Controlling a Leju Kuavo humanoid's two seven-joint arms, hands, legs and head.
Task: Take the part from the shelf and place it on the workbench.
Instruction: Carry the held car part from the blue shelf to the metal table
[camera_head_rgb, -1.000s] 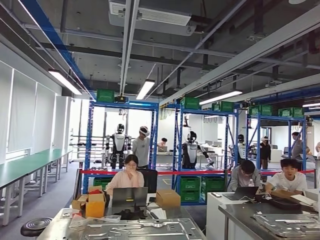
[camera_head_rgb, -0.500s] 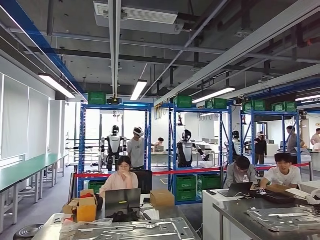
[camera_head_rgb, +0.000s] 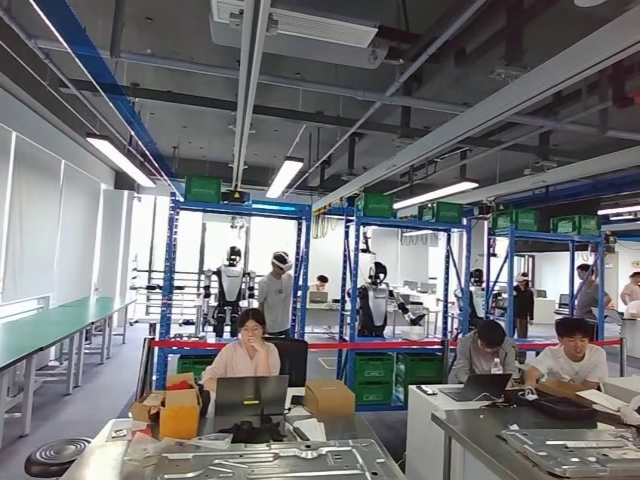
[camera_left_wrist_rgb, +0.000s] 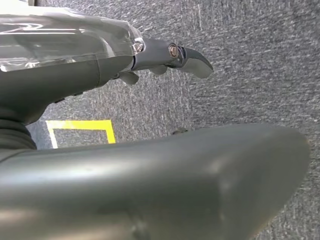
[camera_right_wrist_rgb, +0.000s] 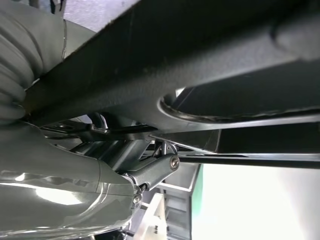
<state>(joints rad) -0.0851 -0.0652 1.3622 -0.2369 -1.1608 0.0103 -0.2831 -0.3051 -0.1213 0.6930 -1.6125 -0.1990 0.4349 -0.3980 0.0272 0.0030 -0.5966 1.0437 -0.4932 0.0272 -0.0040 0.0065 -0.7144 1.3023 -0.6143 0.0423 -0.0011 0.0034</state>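
Part (camera_right_wrist_rgb: 211, 65), dark, flat and matte with a round cutout, lies clamped in my right hand (camera_right_wrist_rgb: 124, 150), pressed close to the wrist camera; my left hand (camera_left_wrist_rgb: 166, 55) hangs over grey carpet (camera_left_wrist_rgb: 256, 60), fingers apart, holding nothing.

A workbench (camera_head_rgb: 355, 462) lies nearest, bearing a metal panel (camera_head_rgb: 279, 462), boxes (camera_head_rgb: 180, 408) at its left and a laptop (camera_head_rgb: 251, 396) behind the panel. A person (camera_head_rgb: 250, 352) sits behind the laptop. Right of it stands a second bench (camera_head_rgb: 490, 432). Shelves (camera_head_rgb: 302, 290) stand behind, tables (camera_head_rgb: 45, 335) far left.
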